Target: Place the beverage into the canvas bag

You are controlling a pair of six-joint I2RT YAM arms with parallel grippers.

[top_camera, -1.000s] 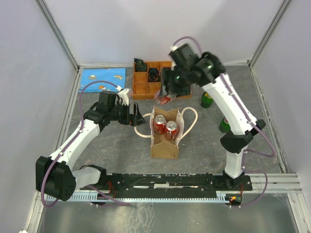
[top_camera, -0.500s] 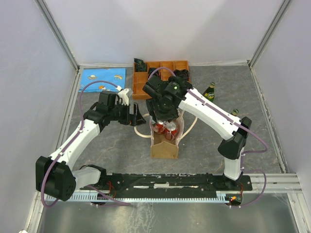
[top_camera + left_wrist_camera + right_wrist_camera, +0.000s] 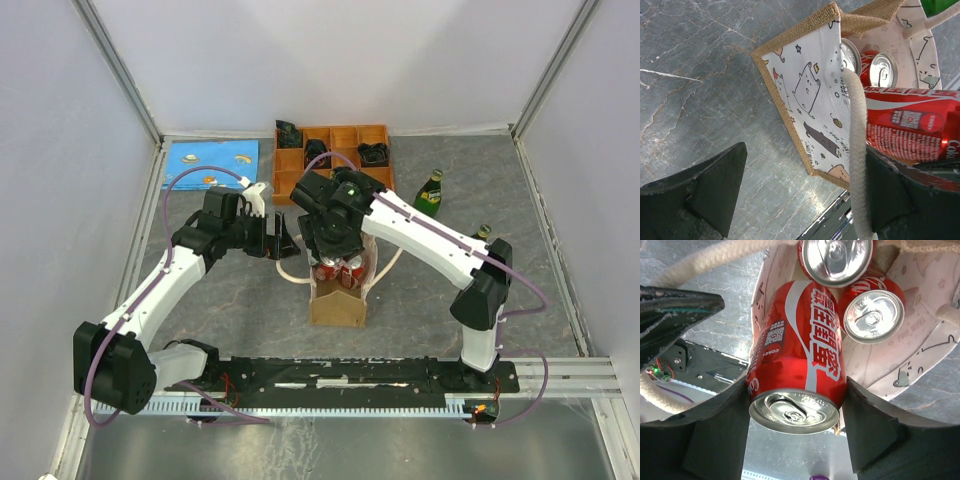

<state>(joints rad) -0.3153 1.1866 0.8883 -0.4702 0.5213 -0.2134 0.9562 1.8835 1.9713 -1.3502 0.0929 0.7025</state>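
The canvas bag [image 3: 338,305] stands upright mid-table, tan at the ends with cartoon-print sides [image 3: 810,95]. Two red cans [image 3: 837,257] [image 3: 873,315] stand inside it. My right gripper [image 3: 335,258] is shut on a third red cola can [image 3: 800,365] and holds it tilted over the bag's open mouth; the can also shows in the left wrist view [image 3: 910,125]. My left gripper [image 3: 285,243] is open at the bag's left side, its jaws wide apart [image 3: 805,155]. A cream rope handle [image 3: 856,150] runs along the inside of its right finger.
An orange wooden compartment tray [image 3: 300,165] sits at the back. Two green bottles [image 3: 430,195] [image 3: 480,232] stand to the right of the bag. A blue printed sheet [image 3: 210,163] lies at the back left. The other rope handle [image 3: 395,245] loops out on the bag's right.
My right arm swung from the tray at the back down and forward over the bag, carrying the red can. The green bottles stayed where they were. My left arm has not moved.
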